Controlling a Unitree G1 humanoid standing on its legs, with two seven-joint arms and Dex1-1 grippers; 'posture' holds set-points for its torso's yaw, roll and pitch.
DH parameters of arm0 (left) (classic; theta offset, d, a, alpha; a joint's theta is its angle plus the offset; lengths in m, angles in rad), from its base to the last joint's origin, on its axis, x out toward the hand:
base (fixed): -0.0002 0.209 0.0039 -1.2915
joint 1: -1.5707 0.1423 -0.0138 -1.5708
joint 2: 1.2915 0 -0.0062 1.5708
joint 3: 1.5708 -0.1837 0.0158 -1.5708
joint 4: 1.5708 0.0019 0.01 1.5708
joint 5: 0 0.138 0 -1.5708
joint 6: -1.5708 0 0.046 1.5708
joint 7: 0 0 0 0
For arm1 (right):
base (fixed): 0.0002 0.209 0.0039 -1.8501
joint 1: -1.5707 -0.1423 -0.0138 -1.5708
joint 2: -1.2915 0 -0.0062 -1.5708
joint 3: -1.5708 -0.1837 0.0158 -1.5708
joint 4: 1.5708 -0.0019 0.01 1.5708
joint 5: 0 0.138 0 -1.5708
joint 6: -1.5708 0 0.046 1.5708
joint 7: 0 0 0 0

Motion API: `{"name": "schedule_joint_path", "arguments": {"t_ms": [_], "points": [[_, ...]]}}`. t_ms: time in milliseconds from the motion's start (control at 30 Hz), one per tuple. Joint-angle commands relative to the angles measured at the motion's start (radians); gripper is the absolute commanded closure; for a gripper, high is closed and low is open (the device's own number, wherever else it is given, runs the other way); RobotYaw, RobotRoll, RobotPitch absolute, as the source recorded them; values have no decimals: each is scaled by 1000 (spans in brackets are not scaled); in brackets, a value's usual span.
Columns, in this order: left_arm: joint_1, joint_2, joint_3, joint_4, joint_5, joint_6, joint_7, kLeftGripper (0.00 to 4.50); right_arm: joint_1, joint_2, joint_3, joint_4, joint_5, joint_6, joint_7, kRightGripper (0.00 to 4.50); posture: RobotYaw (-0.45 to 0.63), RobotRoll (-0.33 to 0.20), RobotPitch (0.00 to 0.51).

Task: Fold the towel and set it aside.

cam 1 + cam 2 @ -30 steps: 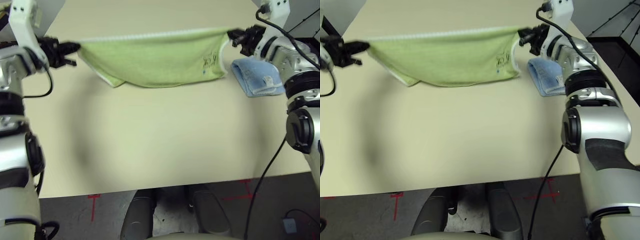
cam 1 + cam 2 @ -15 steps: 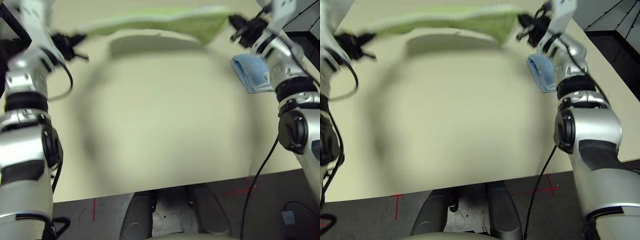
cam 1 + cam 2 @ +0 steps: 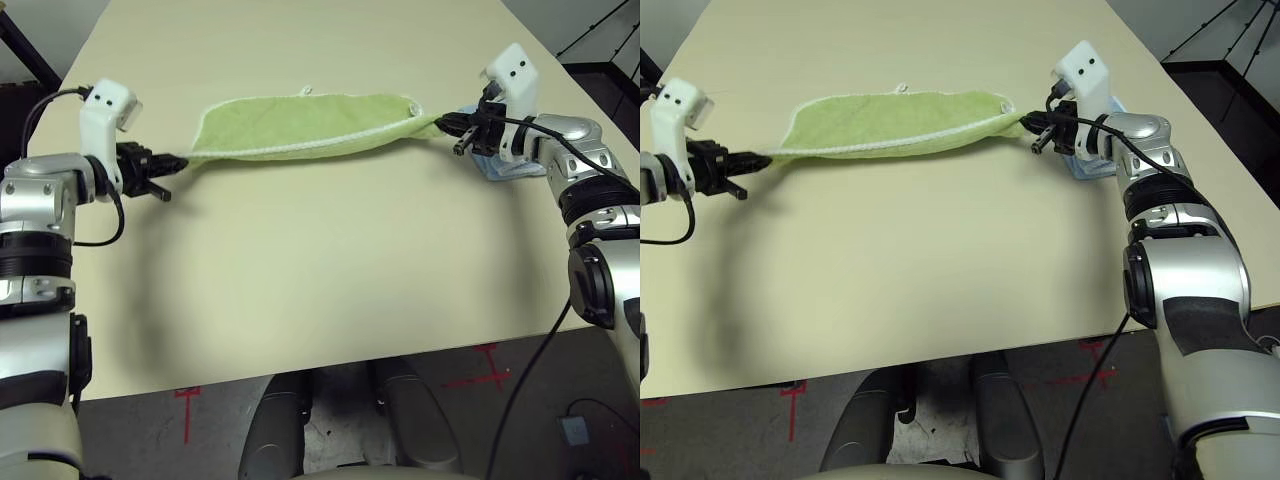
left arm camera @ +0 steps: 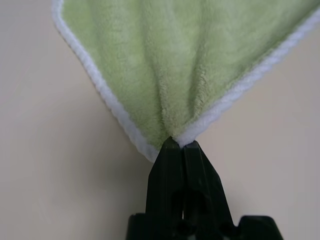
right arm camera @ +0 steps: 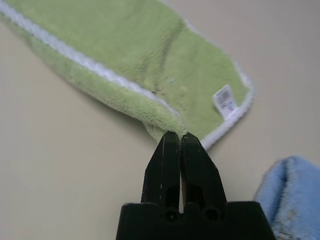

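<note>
The light green towel (image 3: 305,124) with white edging is being lowered onto the far part of the table, its near edge still held up. My left gripper (image 3: 178,162) is shut on its left corner, and the left wrist view shows the black fingers (image 4: 181,165) pinching the towel (image 4: 180,65) where the edging meets. My right gripper (image 3: 443,121) is shut on the right corner. In the right wrist view the towel (image 5: 150,60) runs away from the closed fingers (image 5: 177,155), with a small white tag on it.
A smaller folded light-blue cloth (image 3: 505,165) lies just behind my right gripper near the table's right edge; the cloth (image 5: 295,195) also shows in the right wrist view. The beige table (image 3: 320,280) stretches bare toward its front edge.
The towel, held stretched up in the air a second ago, has been swung forward and is being lowered onto the table, its near edge still held up. Both grippers have lowered to a little above the table, still gripping its corners.
</note>
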Motion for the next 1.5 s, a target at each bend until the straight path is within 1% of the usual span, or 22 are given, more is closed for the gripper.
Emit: {"name": "schedule_joint_path", "arguments": {"t_ms": [33, 167, 300, 400, 500, 633, 767, 833, 933, 1100, 1233, 1333, 1500], "points": [[55, 68, -18, -71, -14, 29, -91, 4490, 22, -37, 40, -18, -38, -36, 77, 4500, -60, 0, 238], [125, 154, -34, -154, -31, 23, -218, 4490, 26, -73, 83, -14, -77, -92, 160, 4500, -57, 0, 238], [188, 233, -46, -239, -63, 16, -344, 4490, 26, -97, 104, -19, -80, -113, 289, 4500, -47, 0, 239], [201, 270, -64, -255, -60, -16, -409, 4490, 31, -117, 118, -54, -71, -85, 441, 4500, -40, 0, 237], [212, 299, -86, -272, -59, -42, -474, 4490, 51, -139, 138, -99, -75, -74, 540, 4500, -42, 0, 237], [263, 396, -149, -316, -111, -104, -528, 4490, 77, -152, 152, -156, -81, -79, 575, 4500, -44, 0, 236], [301, 464, -197, -329, -159, -157, -528, 4490, 115, -173, 179, -219, -85, -91, 593, 4500, -45, 0, 235], [317, 483, -208, -336, -183, -169, -528, 4490, 146, -194, 210, -283, -55, -66, 598, 4500, -42, 0, 235], [363, 511, -211, -370, -222, -183, -528, 4490, 207, -242, 260, -430, 8, -3, 598, 4500, -44, 0, 234], [393, 511, -205, -359, -211, -223, -528, 4490, 270, -315, 316, -622, 97, 104, 598, 4500, -48, 0, 235], [358, 474, -211, -316, -173, -255, -528, 4490, 287, -334, 325, -686, 138, 175, 598, 4500, -48, 0, 236], [267, 408, -215, -232, -101, -276, -517, 4490, 273, -312, 297, -677, 157, 238, 598, 4500, -48, 0, 236], [80, 308, -221, -71, 0, -287, -479, 4490, 231, -275, 243, -589, 151, 275, 576, 4500, -45, 0, 235]]}}
